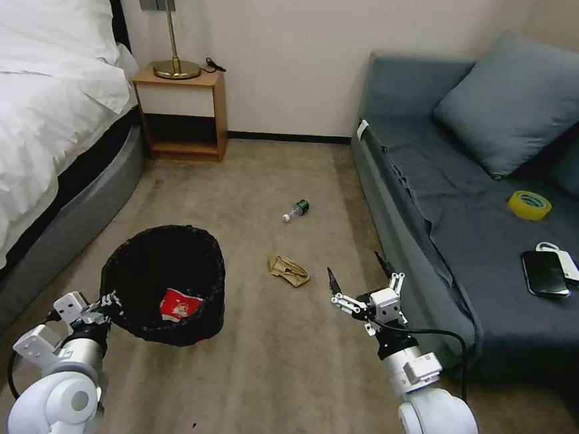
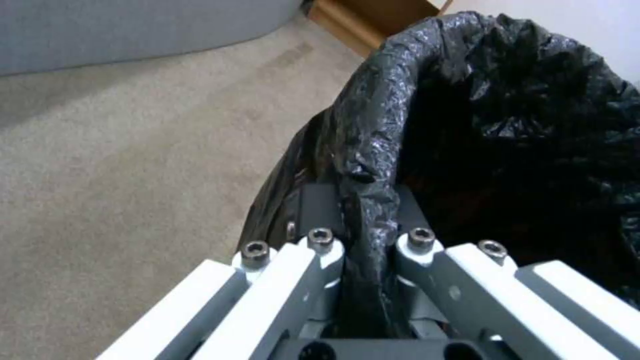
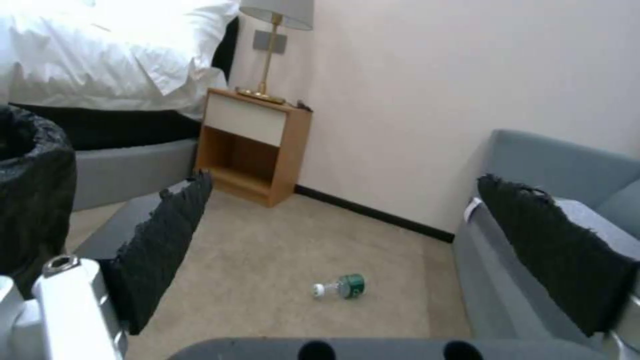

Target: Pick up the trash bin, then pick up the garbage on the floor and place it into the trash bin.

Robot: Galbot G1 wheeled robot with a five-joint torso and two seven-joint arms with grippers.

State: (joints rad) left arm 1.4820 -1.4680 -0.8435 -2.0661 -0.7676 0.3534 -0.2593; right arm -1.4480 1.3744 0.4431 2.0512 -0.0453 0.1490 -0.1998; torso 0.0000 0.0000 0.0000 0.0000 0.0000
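Observation:
The trash bin [image 1: 165,267], lined with a glossy black bag, is on the carpet at my front left. A red-white wrapper [image 1: 179,305] lies inside it. My left gripper [image 1: 106,301] is shut on the bin's near rim; in the left wrist view the left gripper [image 2: 363,205] pinches the bag-covered trash bin [image 2: 507,125] edge. On the carpet lie a tan paper wad [image 1: 288,270] and, farther off, a small white-capped bottle [image 1: 297,210]. My right gripper [image 1: 356,274] hovers open, right of the wad, holding nothing. In the right wrist view the right gripper [image 3: 347,182] frames the bottle [image 3: 341,287], far beyond its black pads [image 3: 167,235].
A bed [image 1: 36,123] runs along the left and a grey sofa [image 1: 477,212] along the right, close to my right arm. On the sofa lie a yellow tape roll [image 1: 530,205] and a black phone [image 1: 544,272]. A nightstand [image 1: 181,111] with a lamp stands at the back wall.

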